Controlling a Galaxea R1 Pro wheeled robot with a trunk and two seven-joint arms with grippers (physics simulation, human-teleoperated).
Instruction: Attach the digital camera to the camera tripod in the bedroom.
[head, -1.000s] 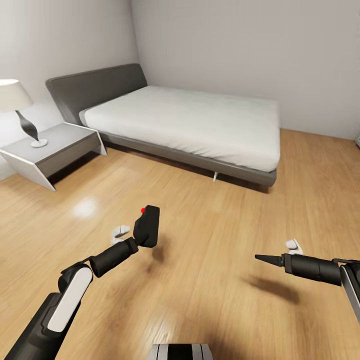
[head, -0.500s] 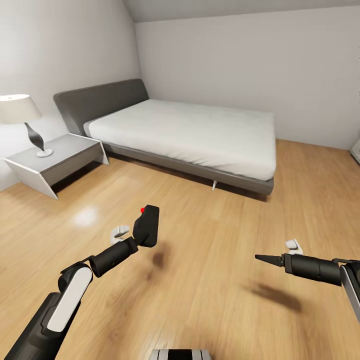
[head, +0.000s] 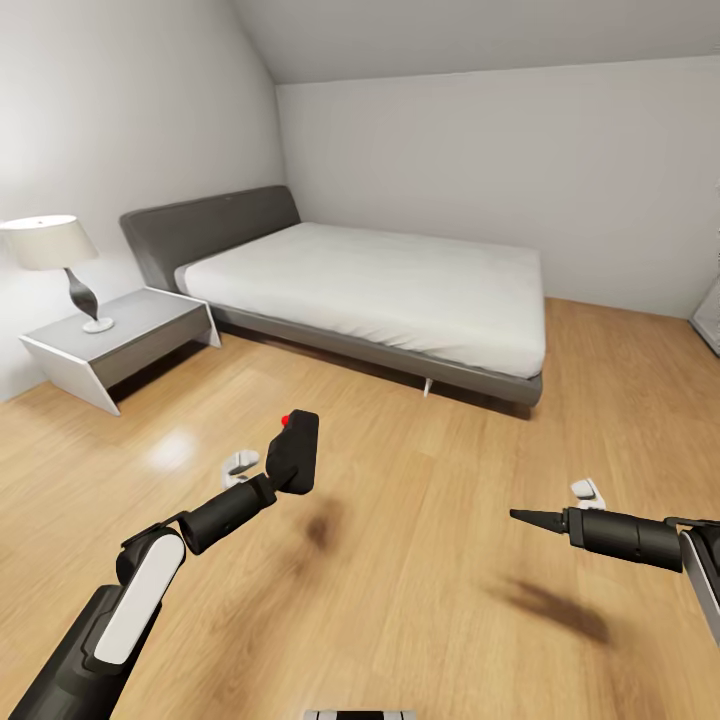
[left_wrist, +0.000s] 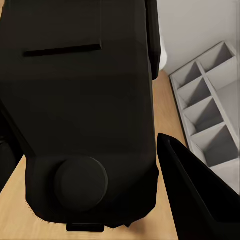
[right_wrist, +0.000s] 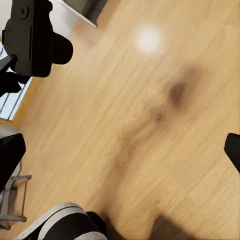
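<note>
Your left gripper is clamped on the digital camera, carrying it in the air above the light wood floor, forward of your left forearm. The camera is black and boxy, with a small red dot at its upper edge in the head view. In the left wrist view the camera sits right against the lens, with a round knob low on its body and one dark finger just beside it. In the right wrist view the same camera appears as a black body with a round lens barrel, held over the floor.

Your right gripper hangs over the floor at your right side, well apart from the camera. It shows a single tapered point in the head view, and its two dark fingertips sit far apart at opposite edges of the right wrist view, so it is spread wide with nothing in it.

Room contents, head view:
- Grey bed with a white mattress, against the far white walls under a sloped ceiling.
- Grey nightstand left of the bed.
- Table lamp with a white shade, standing on the nightstand.
- Grey open shelf unit, in the left wrist view, standing on the floor by a wall.
</note>
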